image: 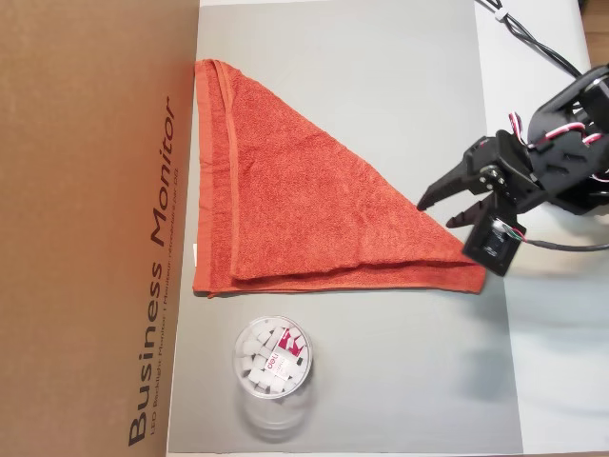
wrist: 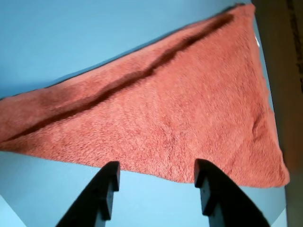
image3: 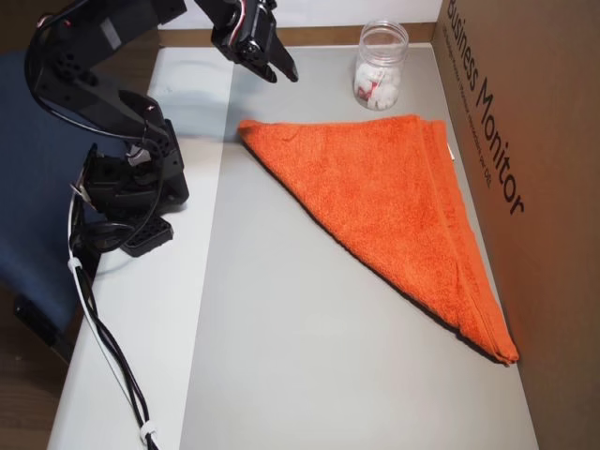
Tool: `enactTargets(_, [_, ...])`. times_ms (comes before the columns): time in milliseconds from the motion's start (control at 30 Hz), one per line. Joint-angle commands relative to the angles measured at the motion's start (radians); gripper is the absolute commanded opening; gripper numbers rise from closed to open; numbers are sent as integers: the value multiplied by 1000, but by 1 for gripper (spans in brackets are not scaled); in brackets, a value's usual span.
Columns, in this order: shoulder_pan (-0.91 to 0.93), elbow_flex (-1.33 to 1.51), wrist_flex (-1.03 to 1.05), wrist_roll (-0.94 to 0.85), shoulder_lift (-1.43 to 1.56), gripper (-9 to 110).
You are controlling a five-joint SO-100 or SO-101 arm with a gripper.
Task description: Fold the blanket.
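orange-red terry-cloth blanket [image: 304, 195]: folded once into a triangle, on the grey mat [image: 400, 381] against the cardboard box [image: 86, 228] | black two-finger gripper [image: 440, 211]: spread, empty, above its near corner | further folds left

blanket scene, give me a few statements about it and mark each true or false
1. The blanket lies folded into a triangle. True.
2. The end effector is clamped on a blanket corner. False: it is open and holds nothing, near the corner in an overhead view.
3. A clear cup with small white items inside stands off the blanket. True.
4. The cup lies tipped over on the blanket. False: it stands upright on the grey mat.
5. A cardboard box runs along one blanket edge. True.
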Motion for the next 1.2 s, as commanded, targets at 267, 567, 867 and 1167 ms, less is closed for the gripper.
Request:
enactTargets(267, [-183, 106, -17, -124, 32, 17])
enactTargets(567, [-221, 239, -17, -230, 32, 17])
enactTargets(867, [-221, 305, -18, -347, 8, 17])
enactTargets(1167, [-242, 299, -17, -345, -94, 17])
